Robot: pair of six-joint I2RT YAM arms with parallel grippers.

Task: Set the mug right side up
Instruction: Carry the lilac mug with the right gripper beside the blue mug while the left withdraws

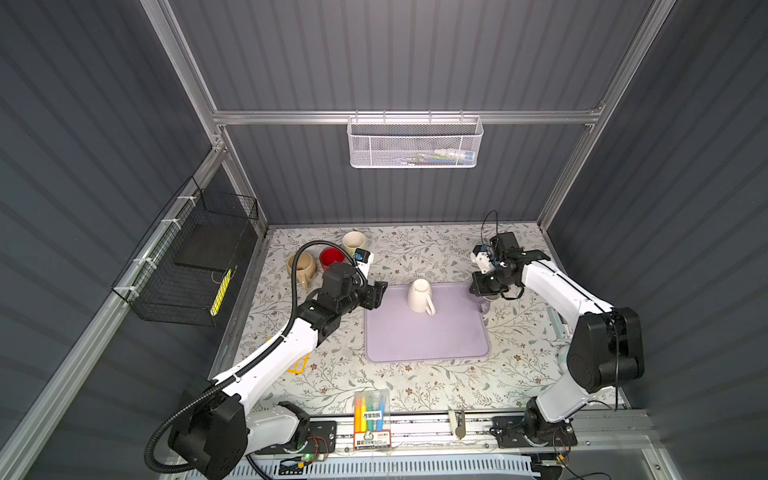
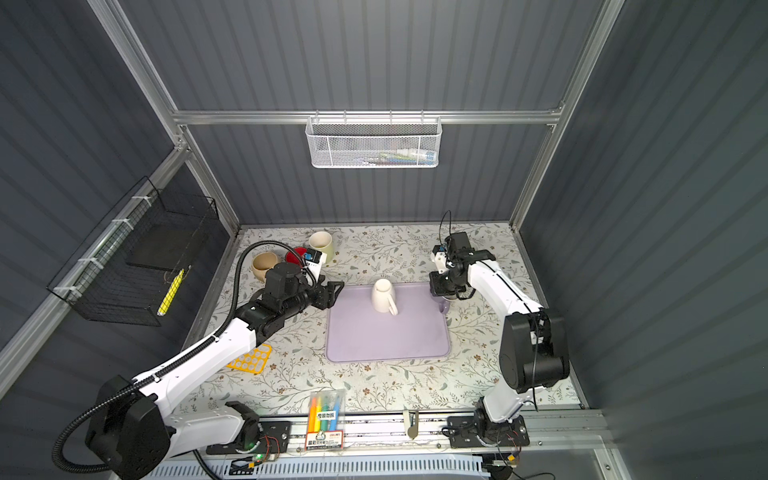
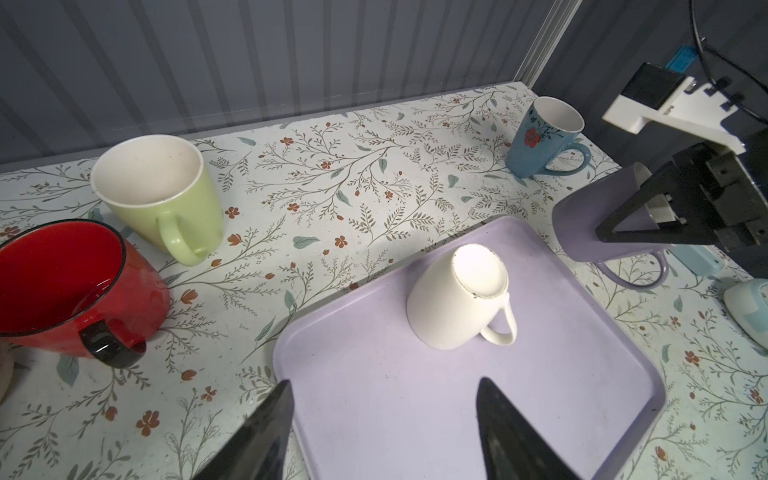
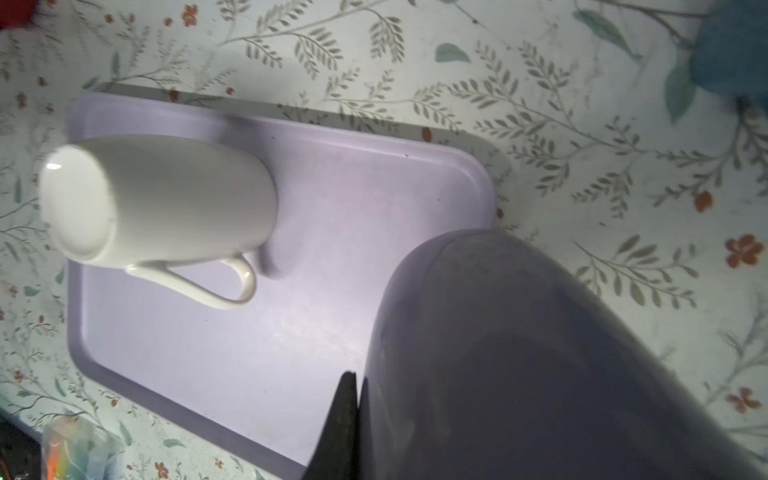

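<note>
1. One white mug (image 1: 419, 296) stands mouth down, base up, on the far half of the lavender tray (image 1: 428, 336). Nothing touches it. Its handle points toward the near right of the tray, away from the left arm.
2. Left fingers (image 3: 266, 440) are spread wide and empty. They sit high over the tray's left edge and are aimed at the mug body. The spread looks set to span the mug's wall, and coming in on the side away from the handle leaves a plain surface to clamp.
3. Right fingers (image 4: 338, 440) are clenched on the wall of a purple mug (image 3: 590, 220), one finger inside the mouth and one outside. It hangs tilted by the tray's far right corner. I cannot tell whether it touches the counter (image 3: 332, 174). Probably it is being set off the tray, out of the way.
4. Off the tray, four mugs stand mouth up on the counter:
   - far left: green mug (image 3: 166, 195), red mug (image 3: 75, 291) and tan mug (image 1: 301, 266);
   - far right: blue flowered mug (image 3: 536, 145).
   They are likely finished pieces parked clear of the work area.
5. The flip has not begun, and the grasp comes first.
</note>
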